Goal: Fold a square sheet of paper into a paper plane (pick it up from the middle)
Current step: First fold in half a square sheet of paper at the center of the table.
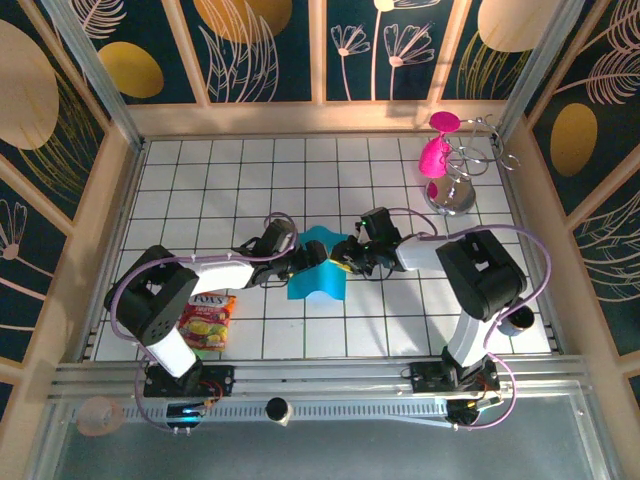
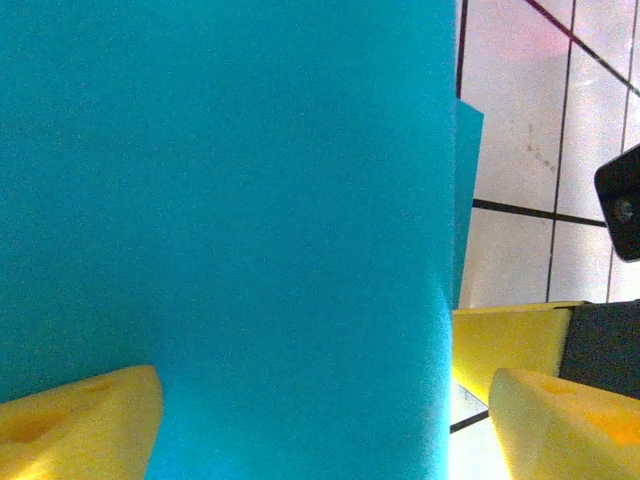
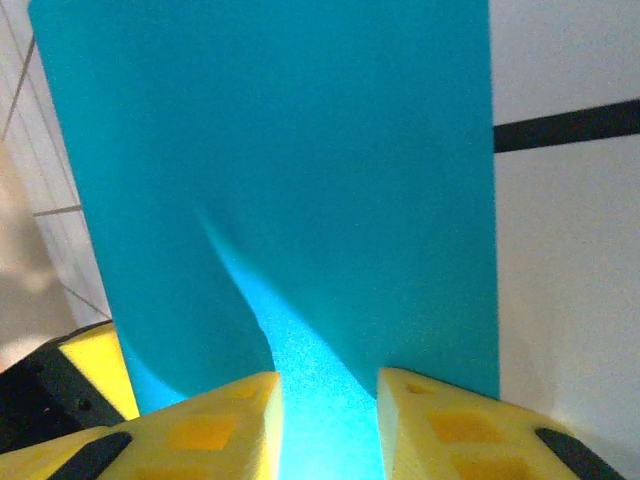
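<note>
- The desk (image 1: 400,310): white surface with a dark grid.
- The square sheet of paper (image 1: 320,282): turquoise, at the desk centre between both arms, buckled upward.
- The left hand (image 2: 320,420): fingers wide apart, with the sheet between them.
- The right hand (image 3: 328,400): fingers close together, part open around a raised ridge of the sheet.
- The snack packet (image 1: 207,322): near left, well apart from the sheet.

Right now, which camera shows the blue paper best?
The top external view: nearly the whole blue paper is in frame, outline included. Both wrist views crop the paper to a close patch; the right wrist shows a raised ridge.
</note>
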Controlling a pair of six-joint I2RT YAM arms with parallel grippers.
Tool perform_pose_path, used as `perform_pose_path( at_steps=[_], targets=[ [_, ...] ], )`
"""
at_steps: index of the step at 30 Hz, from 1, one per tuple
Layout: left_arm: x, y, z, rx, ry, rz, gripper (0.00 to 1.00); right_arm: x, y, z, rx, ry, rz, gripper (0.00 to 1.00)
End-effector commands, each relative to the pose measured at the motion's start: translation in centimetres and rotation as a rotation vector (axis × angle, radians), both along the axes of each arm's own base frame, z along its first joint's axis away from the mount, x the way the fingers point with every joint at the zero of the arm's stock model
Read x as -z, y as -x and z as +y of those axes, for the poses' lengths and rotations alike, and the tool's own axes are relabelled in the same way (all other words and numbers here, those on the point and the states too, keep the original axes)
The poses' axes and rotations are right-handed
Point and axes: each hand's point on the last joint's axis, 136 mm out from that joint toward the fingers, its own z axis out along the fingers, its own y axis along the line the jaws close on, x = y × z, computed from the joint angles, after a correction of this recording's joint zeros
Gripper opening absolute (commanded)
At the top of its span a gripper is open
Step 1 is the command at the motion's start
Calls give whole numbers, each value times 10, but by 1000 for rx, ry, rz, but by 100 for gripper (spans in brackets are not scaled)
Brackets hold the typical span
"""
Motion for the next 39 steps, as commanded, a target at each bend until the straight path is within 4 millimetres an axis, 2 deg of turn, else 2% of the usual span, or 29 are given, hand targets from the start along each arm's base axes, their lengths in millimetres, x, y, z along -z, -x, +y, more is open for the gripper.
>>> perform_pose_path(
  at_steps=[1,4,9,13,15,20,24,27,30,34,39],
  targets=[
    [28,17,18,-18,-85,90,77,-5,7,16,-33,-79,22,30],
    [30,17,21,-23,-103,91,70,-8,6,14,-21,-104,18,29],
    [26,13,23,-20,-124,62,47,-35,-3,4,10,-137,-76,29],
    [5,2,18,-12,-108,-9,34,-67,-21,-26,96,-146,-212,31],
    [-16,-4,12,1,-68,-71,31,-82,-25,-42,128,-150,-283,33],
    [-93,-13,-11,70,114,-256,29,-117,-27,-61,127,-192,-427,45],
    [-148,-13,-24,138,251,-357,29,-148,-21,-60,79,-319,-510,63],
    [-174,-12,-30,176,347,-381,29,-168,-13,-53,33,-430,-549,74],
    [-190,-10,-35,211,454,-372,28,-178,-8,-47,-11,-506,-544,79],
    [-201,-8,-40,237,545,-352,27,-185,-3,-40,-71,-566,-541,81],
    [-194,-11,-40,229,564,-318,27,-181,-3,-33,-99,-597,-505,81]
  ],
)
